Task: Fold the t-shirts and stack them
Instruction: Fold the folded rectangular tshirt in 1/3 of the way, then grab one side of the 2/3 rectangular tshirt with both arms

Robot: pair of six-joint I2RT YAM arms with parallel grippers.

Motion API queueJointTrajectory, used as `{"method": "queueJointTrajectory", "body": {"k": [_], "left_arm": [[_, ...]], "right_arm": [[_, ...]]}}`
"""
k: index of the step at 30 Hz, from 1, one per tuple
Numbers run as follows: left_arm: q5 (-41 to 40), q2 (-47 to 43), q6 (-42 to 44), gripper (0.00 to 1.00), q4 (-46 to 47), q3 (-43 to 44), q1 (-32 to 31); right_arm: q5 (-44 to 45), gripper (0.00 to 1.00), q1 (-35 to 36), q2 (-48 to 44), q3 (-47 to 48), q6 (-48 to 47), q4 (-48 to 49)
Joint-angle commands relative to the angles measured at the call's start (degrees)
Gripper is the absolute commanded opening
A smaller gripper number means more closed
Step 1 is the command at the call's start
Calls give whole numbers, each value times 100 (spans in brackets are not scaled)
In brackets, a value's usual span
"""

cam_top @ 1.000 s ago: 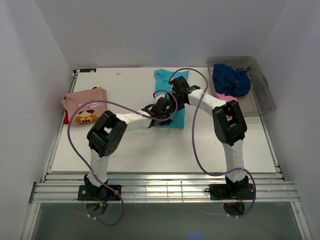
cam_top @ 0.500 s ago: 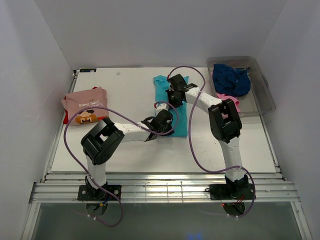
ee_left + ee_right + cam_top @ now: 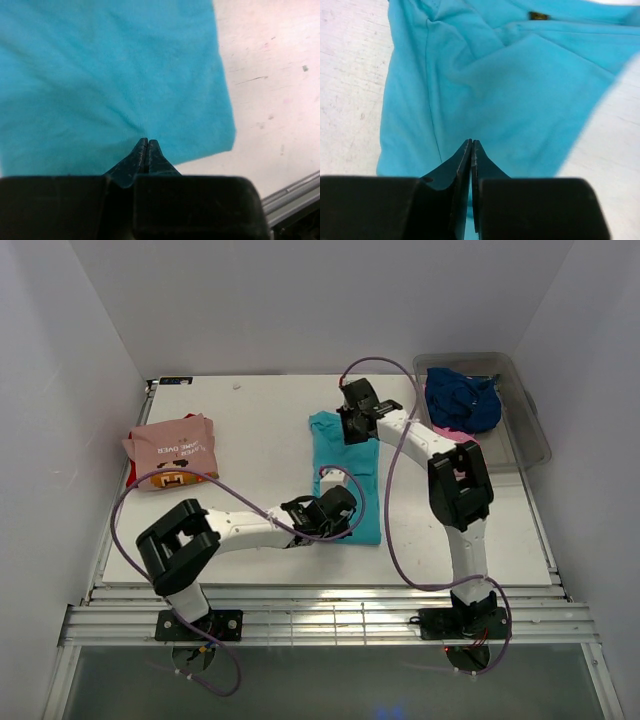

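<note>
The turquoise t-shirt (image 3: 349, 468) lies as a long narrow strip on the white table (image 3: 250, 420), stretched between my two grippers. My left gripper (image 3: 338, 512) is shut on its near end; in the left wrist view the shut gripper (image 3: 146, 142) pinches the cloth (image 3: 110, 75), with creases fanning out from it. My right gripper (image 3: 353, 426) is shut on the far end; in the right wrist view the shut gripper (image 3: 471, 143) sits on the cloth (image 3: 520, 90). The salmon-pink t-shirt (image 3: 172, 447) lies folded at the left on a red one (image 3: 132, 476).
A clear grey tub (image 3: 527, 426) stands at the back right, holding a crumpled navy t-shirt (image 3: 462, 400) and a bright pink one (image 3: 453, 435). The table's near edge with metal rails (image 3: 320, 600) is close to my left gripper. Purple cables loop over both arms.
My left gripper has pulled the shirt's near end toward the table's front edge. My right gripper has barely moved. The turquoise shirt is now drawn out longer and flatter.
</note>
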Motion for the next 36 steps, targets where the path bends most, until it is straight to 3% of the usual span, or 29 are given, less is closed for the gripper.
{"method": "queueJointTrajectory", "body": {"k": [1, 5, 7, 11, 12, 15, 21, 24, 30, 36], "left_arm": [[-799, -1130, 465, 0, -566, 691, -6], [-1370, -1833, 554, 1, -1242, 1114, -15], [-1800, -2201, 519, 7, -1690, 1080, -15], [-2391, -2738, 265, 42, -2463, 589, 20], [-2409, -2853, 211, 57, -2639, 492, 38], [-2120, -3397, 61, 68, -2493, 19, 213], [-164, -4049, 789, 74, -1193, -747, 1065], [576, -4005, 896, 75, -823, -959, 1487], [1299, -3575, 747, 76, -357, -1257, 2155], [2143, -3066, 589, 76, 303, -1565, 2411]], "right_arm": [[850, 9, 100, -1648, -495, -260, 421], [1291, 21, 381, -3175, -1489, -331, 335], [1397, 22, 539, -3582, -2112, -208, 159], [1336, 29, 759, -4566, -3448, 161, -104], [1301, 35, 795, -4682, -3703, 257, -131], [1239, 50, 830, -5113, -4565, 425, -263], [607, 75, 830, -5956, -5472, 882, 43], [615, 76, 821, -6098, -5455, 1005, 35], [493, 77, 821, -5756, -5603, 1172, -44], [343, 76, 760, -5518, -6078, 1321, 298]]}}
